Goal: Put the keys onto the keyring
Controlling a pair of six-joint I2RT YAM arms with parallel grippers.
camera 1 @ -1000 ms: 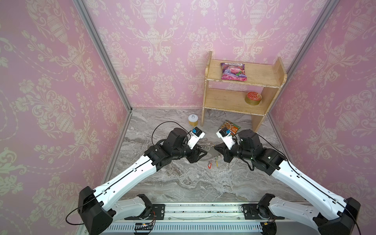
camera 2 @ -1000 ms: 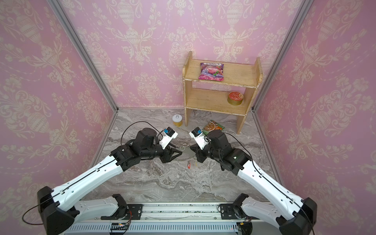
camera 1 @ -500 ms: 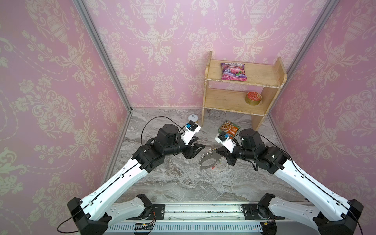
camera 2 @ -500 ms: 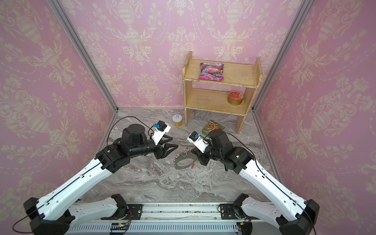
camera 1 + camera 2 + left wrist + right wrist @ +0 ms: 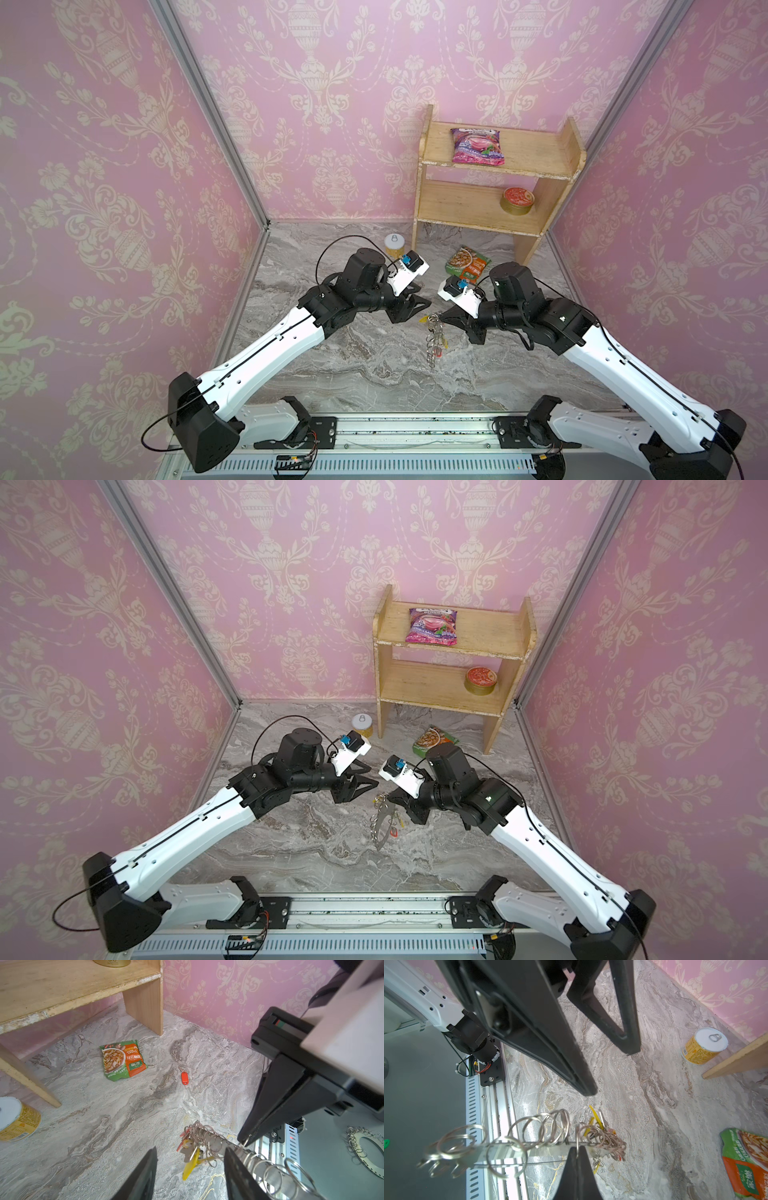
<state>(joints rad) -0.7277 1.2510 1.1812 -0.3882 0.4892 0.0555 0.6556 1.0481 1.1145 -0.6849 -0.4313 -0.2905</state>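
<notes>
My right gripper (image 5: 443, 319) is clamped on one ring of the keyring (image 5: 434, 341), which hangs above the table (image 5: 374, 374). My left gripper (image 5: 422, 296) stands apart and empty, just beside it. Several keys (image 5: 190, 1155) are already attached. One red-tagged key (image 5: 184, 1078) lies loose on the table, not yet threaded.

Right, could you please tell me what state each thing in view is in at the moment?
right gripper: shut on one ring of the keyring.
left gripper: open, empty.
keyring: lifted, dangling from the right gripper.
tagged keys: several bunched on the keyring.
orange-tagged key: loose, flat on the table.
yellow can: upright, unopened.
noodle sachet: flat on the table.
round tin: closed, on the lower shelf.
</notes>
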